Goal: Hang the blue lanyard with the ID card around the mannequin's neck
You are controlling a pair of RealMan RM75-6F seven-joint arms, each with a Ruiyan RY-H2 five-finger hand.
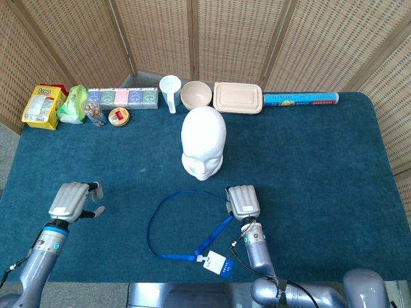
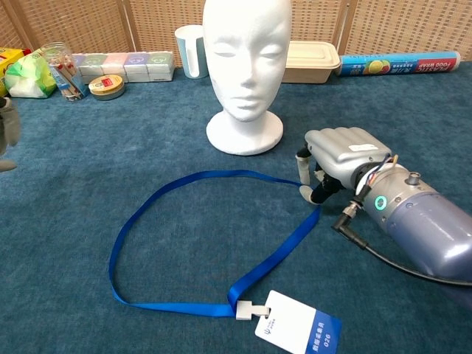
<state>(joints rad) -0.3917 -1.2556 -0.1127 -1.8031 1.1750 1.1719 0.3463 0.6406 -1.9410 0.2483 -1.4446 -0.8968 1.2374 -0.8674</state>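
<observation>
While the chest view crops it, left hand (image 1: 76, 200) hovers.

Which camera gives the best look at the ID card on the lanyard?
The chest view. There the ID card lies large and close at the bottom edge, its blue stripe and clip plain to see. The head view shows the same card only as a small white and blue tag at the end of the lanyard, near the table's front edge.

table (image 1: 321, 167): blue cloth | mannequin head (image 1: 203, 142) | lanyard (image 1: 173, 224) | bowl (image 1: 196, 95)
</observation>
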